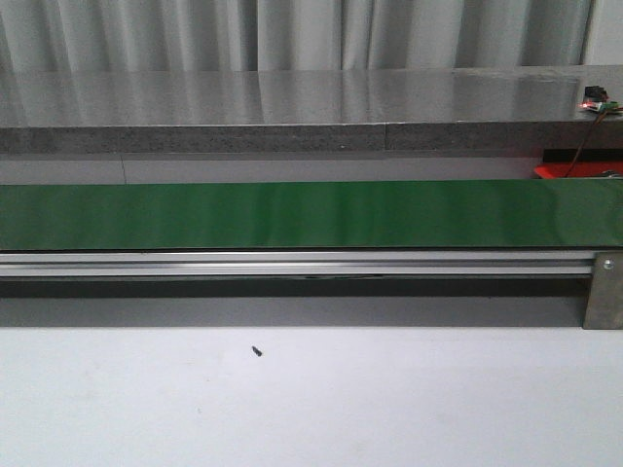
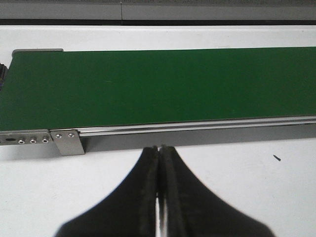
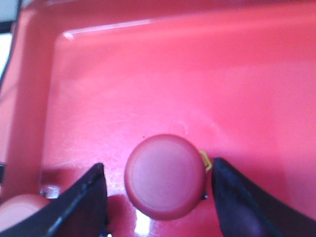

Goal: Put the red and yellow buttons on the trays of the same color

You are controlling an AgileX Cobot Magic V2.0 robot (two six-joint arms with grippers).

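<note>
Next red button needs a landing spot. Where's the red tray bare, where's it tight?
The red tray is bare from the red button between the open right hand's fingers out to the far wall and corner. It is tight by the fingers, where a second button sits beside the tray's side wall.

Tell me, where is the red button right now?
In the right wrist view, the red button lies on the red tray, between the open fingers of the right hand. Another red button sits beside it, past one finger.
</note>
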